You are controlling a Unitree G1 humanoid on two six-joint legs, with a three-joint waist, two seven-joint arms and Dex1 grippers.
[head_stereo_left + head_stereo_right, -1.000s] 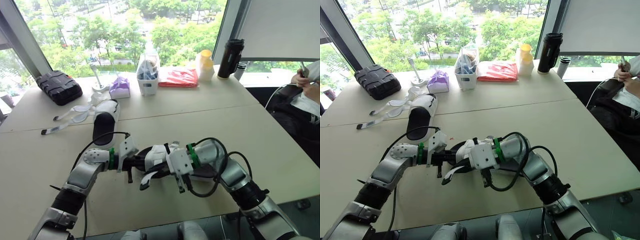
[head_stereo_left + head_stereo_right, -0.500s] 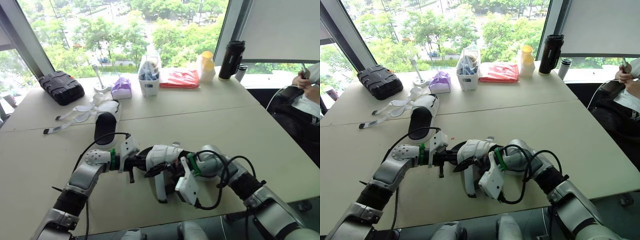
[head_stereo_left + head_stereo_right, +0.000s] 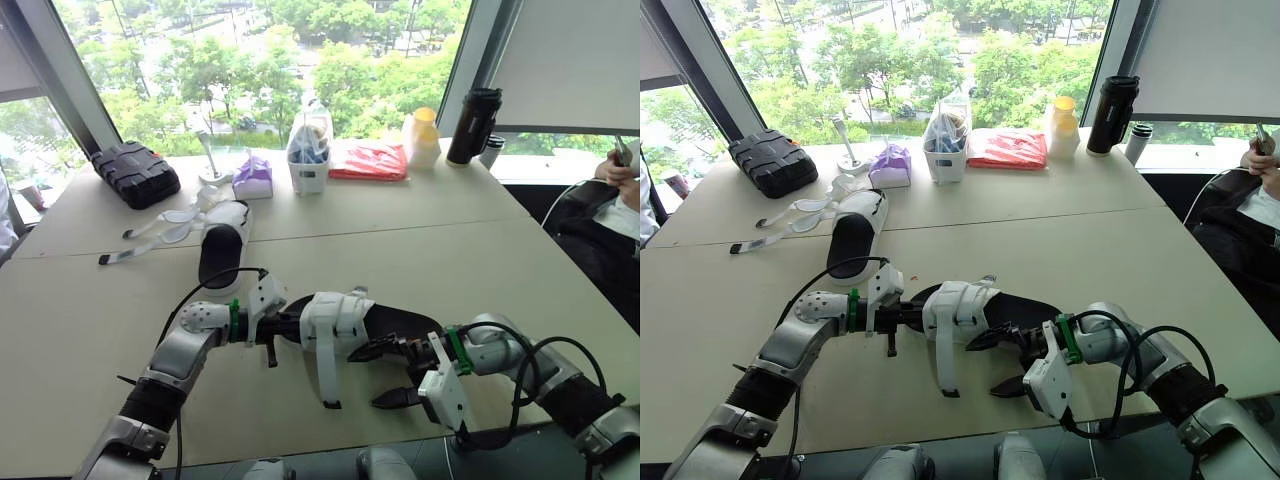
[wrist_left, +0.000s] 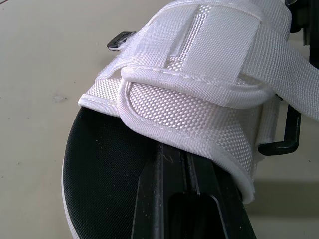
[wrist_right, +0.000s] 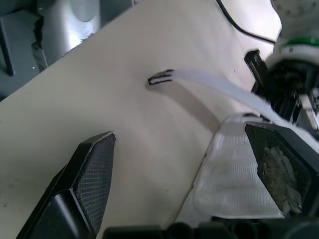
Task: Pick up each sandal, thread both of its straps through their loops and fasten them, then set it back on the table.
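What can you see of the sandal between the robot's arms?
The sandal has a black footbed and white woven straps, and rests on the beige table. The left end effector holds one end, under the wide band. One long black-tipped strap trails loose toward the robot. The right end effector hangs open beside it.

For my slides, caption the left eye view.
Left gripper holds a white sandal; open right gripper beside its loose strap.

No readable text from here.
I find no legible lettering on the white webbing sandal [image 4: 199, 99], black ribbed case [image 3: 135, 172], purple pack [image 3: 253, 177], red packet [image 3: 368, 160] or tall black flask [image 3: 473, 125] on the bench [image 3: 500, 260].
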